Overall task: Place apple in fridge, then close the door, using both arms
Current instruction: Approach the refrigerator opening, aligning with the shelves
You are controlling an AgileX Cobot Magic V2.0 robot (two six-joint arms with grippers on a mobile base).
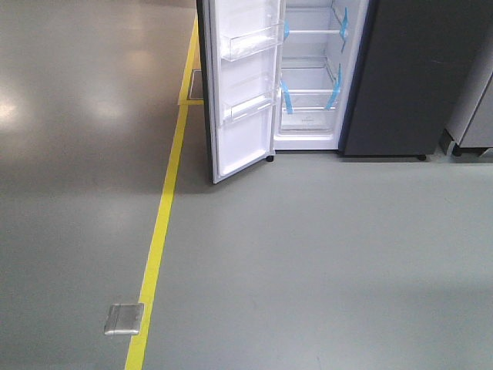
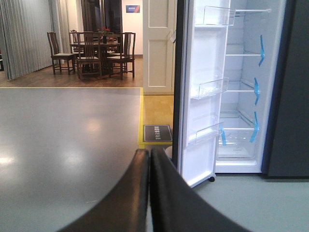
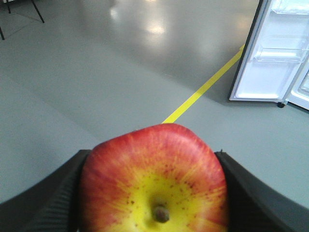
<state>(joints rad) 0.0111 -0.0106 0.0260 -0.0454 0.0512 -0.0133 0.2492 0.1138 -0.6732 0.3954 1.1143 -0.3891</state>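
apple (image 3: 153, 181) clamped in right gripper (image 3: 153, 195), finger each side, stem end facing my right wrist camera. left wrist: left gripper (image 2: 148, 162) fingers pressed together, fridge (image 2: 289, 96) ahead. front view: i see door (image 1: 243, 92) swung open, white shelves (image 1: 312, 92) with blue tape (image 1: 286, 96).

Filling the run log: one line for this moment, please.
right gripper: shut on apple | left gripper: shut, empty | door: open | fridge: no apple inside

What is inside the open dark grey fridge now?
Only white walls, glass shelves, blue tape strips and a clear bottom drawer show inside the tall dark grey fridge; no food. Its open white-lined door covers the interior's left edge.
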